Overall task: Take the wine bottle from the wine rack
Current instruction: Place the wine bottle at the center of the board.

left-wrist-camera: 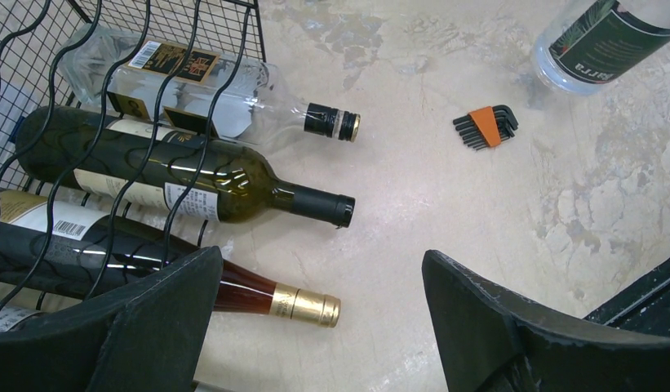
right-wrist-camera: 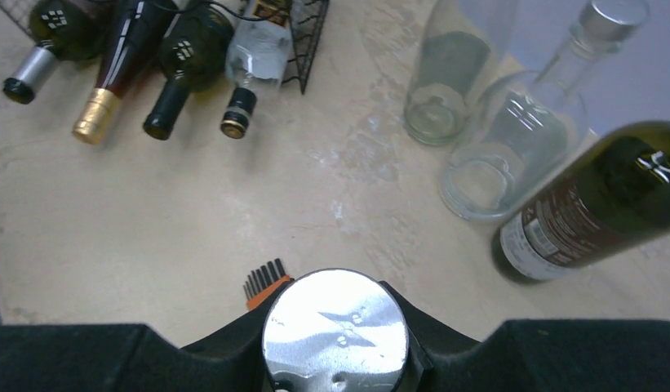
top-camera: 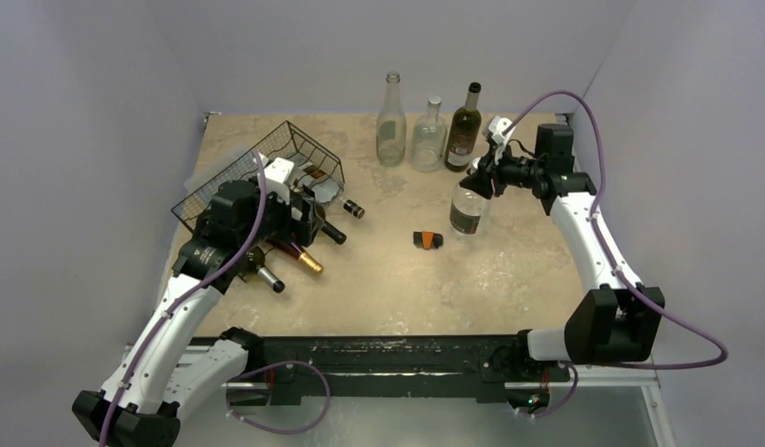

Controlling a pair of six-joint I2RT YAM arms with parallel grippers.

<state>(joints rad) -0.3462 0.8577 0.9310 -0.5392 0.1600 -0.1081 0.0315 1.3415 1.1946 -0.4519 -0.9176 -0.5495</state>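
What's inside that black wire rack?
Four bottles lying on their sides in the wine rack, necks poking out: a clear bottle, a dark green bottle, a gold-capped bottle, a silver-capped bottle. The left claw covers part of the lowest ones.

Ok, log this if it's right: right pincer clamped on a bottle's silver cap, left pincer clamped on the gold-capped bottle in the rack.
Not right. The left pincer is open, gripping nothing: the left wrist view shows it spread wide near the gold-capped bottle in the rack. The right pincer is clamped on a bottle's silver cap, as stated.
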